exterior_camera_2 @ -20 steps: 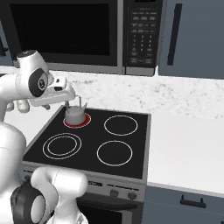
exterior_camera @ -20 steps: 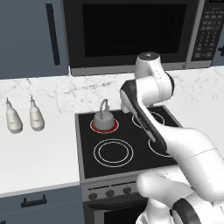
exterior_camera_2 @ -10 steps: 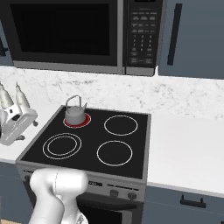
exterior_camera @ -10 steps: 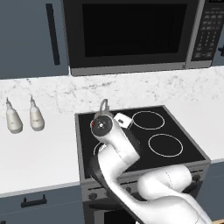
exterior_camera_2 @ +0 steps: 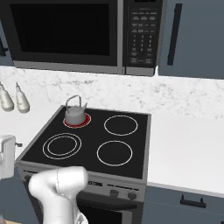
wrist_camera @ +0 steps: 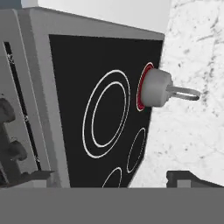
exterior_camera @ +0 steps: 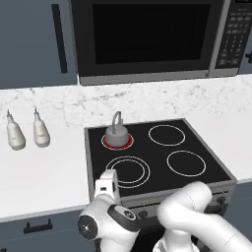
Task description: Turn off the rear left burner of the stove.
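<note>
The black glass stove (exterior_camera: 162, 157) with a grey metal frame sits in a white marble counter (exterior_camera: 44, 167) below a black-windowed microwave (exterior_camera: 147, 37). Its small red-ringed rear left burner (exterior_camera: 117, 141) lies at the far left and bears a grey metal kettle (exterior_camera: 116, 131). The two-finger gripper (wrist_camera: 109, 178) hangs near the stove's front left edge, its dark fingertips (wrist_camera: 186, 178) wide apart, holding nothing. Dark knobs (wrist_camera: 13, 148) line the front panel.

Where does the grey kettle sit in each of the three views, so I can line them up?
Left base view: kettle at centre, on the cooktop's rear left ring.
Right base view: kettle left of centre, same ring.
Hand view: kettle right of centre, lying sideways in the rolled picture.
Shared landmark: the red-glowing rear left burner under it.
</note>
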